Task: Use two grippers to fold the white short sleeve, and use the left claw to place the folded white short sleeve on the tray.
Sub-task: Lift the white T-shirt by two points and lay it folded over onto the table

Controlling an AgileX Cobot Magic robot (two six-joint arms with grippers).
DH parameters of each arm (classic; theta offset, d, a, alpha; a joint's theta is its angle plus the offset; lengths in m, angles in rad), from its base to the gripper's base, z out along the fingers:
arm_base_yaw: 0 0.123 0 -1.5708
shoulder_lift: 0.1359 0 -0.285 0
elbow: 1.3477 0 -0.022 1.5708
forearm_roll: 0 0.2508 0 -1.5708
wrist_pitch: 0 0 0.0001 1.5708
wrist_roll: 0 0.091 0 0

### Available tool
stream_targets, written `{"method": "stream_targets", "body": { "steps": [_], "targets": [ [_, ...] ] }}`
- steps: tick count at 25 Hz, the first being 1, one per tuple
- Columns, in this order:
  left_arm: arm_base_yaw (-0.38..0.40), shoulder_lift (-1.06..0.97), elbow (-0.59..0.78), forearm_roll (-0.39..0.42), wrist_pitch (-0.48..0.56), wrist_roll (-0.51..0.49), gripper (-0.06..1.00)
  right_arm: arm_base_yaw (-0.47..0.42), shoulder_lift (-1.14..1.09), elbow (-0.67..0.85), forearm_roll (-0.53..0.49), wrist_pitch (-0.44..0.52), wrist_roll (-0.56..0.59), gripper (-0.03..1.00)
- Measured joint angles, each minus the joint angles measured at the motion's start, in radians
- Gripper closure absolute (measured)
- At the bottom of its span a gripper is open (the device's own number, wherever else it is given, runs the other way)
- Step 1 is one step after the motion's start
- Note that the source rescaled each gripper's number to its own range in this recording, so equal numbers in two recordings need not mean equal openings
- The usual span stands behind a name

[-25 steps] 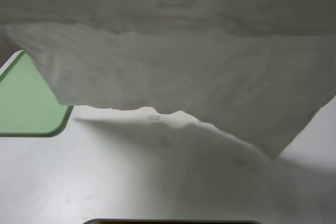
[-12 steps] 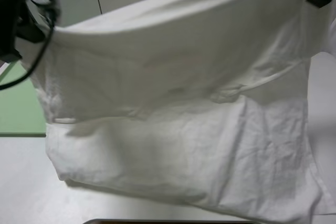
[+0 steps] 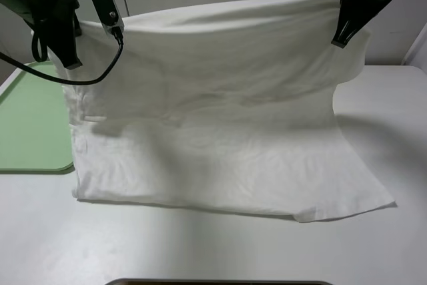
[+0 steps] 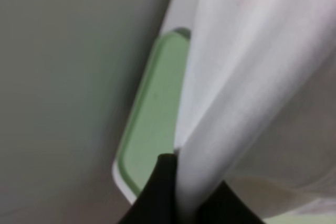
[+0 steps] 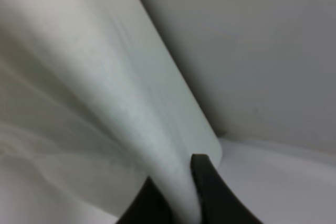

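The shirt (image 3: 220, 131) is still being spread out. Its lower half lies on the bench (image 3: 200, 251) in the centre, and its upper edge hangs stretched in the air between the two arms. The left end effector (image 3: 115, 30), at ten o'clock, is clamped on one top corner. The right end effector (image 3: 339, 39), at two o'clock, is pinched on the other. The raised edge is not yet laid down, so by my judgement all of the folding is left, along with the whole move to the tray (image 3: 30, 125). The tray sits at nine o'clock, just beside the shirt's edge. A black cable (image 3: 80, 79) droops across the cloth near the left grip and could snag.
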Motion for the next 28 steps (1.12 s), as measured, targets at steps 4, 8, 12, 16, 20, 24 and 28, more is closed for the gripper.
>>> {"method": "stream_targets", "body": {
  "steps": [4,8,12,16,20,24,28],
  "targets": [
    [0.000,-0.009,0.000,0.111,-0.054,-0.080,0.94,0.000,-0.001,0.000,-0.045,-0.061,0.013,0.95],
    [0.000,-0.010,0.000,0.128,-0.056,-0.089,0.94,0.000,-0.001,0.000,-0.058,-0.078,0.013,0.95],
    [0.000,-0.036,0.001,0.128,-0.065,-0.094,0.94,0.000,-0.012,0.000,-0.065,-0.076,0.014,0.95],
    [0.000,-0.148,0.002,0.128,-0.104,-0.121,0.94,0.000,-0.079,0.000,-0.074,-0.080,0.040,0.95],
    [0.000,-0.253,0.002,0.128,-0.134,-0.123,0.94,0.000,-0.199,0.000,-0.090,-0.099,0.078,0.95],
    [-0.006,-0.394,0.002,0.128,-0.172,-0.112,0.94,0.001,-0.334,0.000,-0.093,-0.149,0.084,0.95],
    [-0.065,-0.536,0.002,0.129,-0.183,-0.041,0.94,0.105,-0.517,0.000,-0.215,-0.161,0.073,0.95]
  ]
}}
